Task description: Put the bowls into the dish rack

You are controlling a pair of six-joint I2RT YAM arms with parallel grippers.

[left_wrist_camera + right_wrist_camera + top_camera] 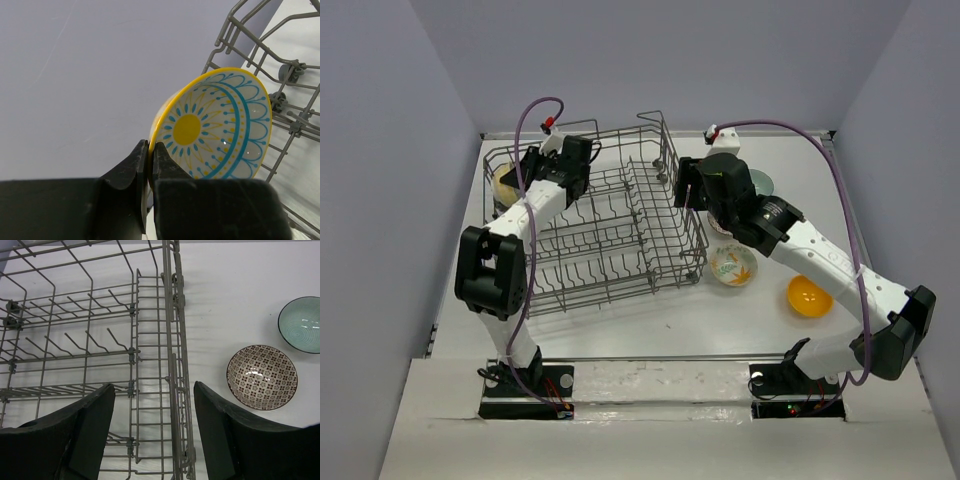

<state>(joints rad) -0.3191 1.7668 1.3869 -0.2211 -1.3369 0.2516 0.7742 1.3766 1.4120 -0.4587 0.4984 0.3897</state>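
The grey wire dish rack [620,240] stands left of centre. My left gripper [151,151] is shut on the rim of the white bowl with the yellow floral centre [215,125], which it holds tilted on edge at the rack's far left side [503,186]. My right gripper [154,387] hangs open and holds nothing, straddling the rack's right wall [172,340] from above. Right of it on the table lie the brown-patterned bowl [262,377] and the pale teal bowl [301,324]. The leaf-pattern bowl [733,265] and the orange-yellow bowl [809,295] sit nearer the front.
In the top view the right arm [790,235] stretches over the bowls on the table and hides the brown-patterned one. Upright tines [75,342] fill the rack floor. Grey walls enclose the table on three sides.
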